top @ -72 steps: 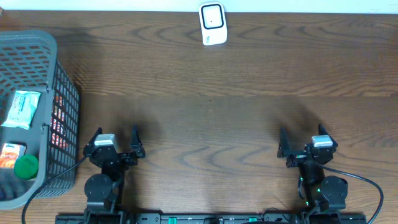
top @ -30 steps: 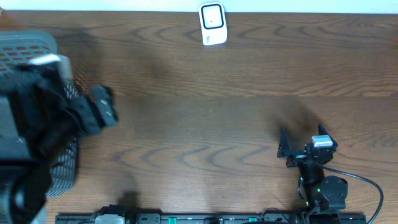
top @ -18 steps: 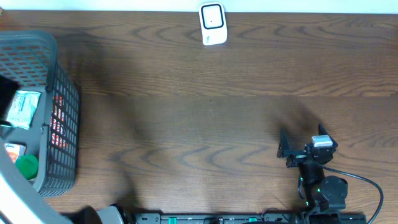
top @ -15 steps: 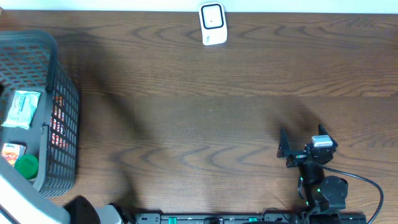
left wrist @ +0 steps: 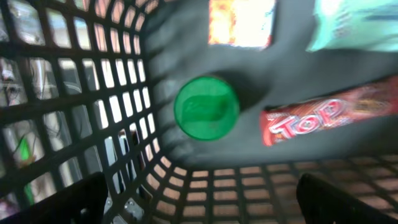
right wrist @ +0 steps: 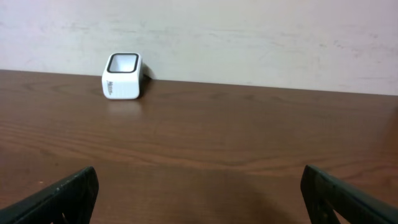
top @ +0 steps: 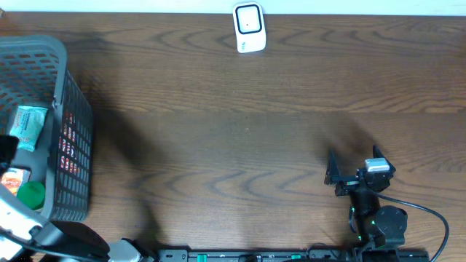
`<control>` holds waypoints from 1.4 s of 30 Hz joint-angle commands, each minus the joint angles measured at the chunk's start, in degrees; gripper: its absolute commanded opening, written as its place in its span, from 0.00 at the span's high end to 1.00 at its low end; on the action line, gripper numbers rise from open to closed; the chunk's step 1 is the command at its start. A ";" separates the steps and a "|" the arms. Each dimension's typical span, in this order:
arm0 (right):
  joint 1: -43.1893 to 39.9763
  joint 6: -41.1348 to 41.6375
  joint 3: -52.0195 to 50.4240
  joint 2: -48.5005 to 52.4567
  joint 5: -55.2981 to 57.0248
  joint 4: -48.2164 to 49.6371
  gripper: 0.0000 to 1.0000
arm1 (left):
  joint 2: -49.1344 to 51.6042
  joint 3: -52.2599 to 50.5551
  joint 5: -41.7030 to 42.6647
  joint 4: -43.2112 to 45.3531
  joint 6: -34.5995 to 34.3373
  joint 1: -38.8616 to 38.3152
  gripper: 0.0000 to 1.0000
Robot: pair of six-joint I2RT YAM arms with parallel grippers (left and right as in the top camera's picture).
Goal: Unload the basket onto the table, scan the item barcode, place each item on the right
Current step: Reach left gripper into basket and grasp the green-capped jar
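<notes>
Wooden table (top: pixel 291 109) carried a basket (top: pixel 73 145) at its left edge. Left gripper (left wrist: pixel 199 183) hung released above a green cap (left wrist: pixel 206 107) inside; right gripper (right wrist: pixel 199 177) rested released, empty. Cap judged rigid, light, perhaps slippery: grasp across its round sides.

red wrapper (left wrist: pixel 328 117), white lettering "TOP"

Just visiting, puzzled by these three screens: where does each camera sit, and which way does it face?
Overhead: above the table, looking down; the right end effector and left arm show.
Left wrist: on the left arm, looking down into the basket; the left end effector fills the bottom corners.
Right wrist: low over the table, facing the wall; the right end effector in the bottom corners.
Shared: overhead and right wrist show the scanner.
</notes>
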 commanded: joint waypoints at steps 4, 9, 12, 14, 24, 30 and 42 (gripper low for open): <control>0.87 0.94 -0.07 -0.24 0.52 -0.22 0.01 | -0.07 -11.63 0.13 5.70 -2.80 4.81 0.03; 0.87 0.94 -0.07 -0.24 0.52 -0.22 0.01 | -0.07 -18.67 2.56 12.11 -3.04 6.51 0.03; 0.87 0.94 -0.07 -0.24 0.52 -0.22 0.01 | -0.07 -21.62 4.66 15.98 -3.04 6.51 0.02; 0.87 0.94 -0.07 -0.24 0.52 -0.22 0.01 | -0.04 -22.88 5.53 17.99 -3.04 6.51 0.03; 0.87 0.94 -0.07 -0.24 0.52 -0.22 0.01 | -0.04 -25.99 5.66 23.34 -3.06 6.51 0.02; 0.87 0.94 -0.07 -0.24 0.52 -0.22 0.01 | 0.07 -28.96 5.62 26.40 -3.06 6.51 0.03; 0.87 0.94 -0.07 -0.24 0.52 -0.22 0.01 | 0.83 -33.31 5.42 32.96 -3.02 6.51 0.02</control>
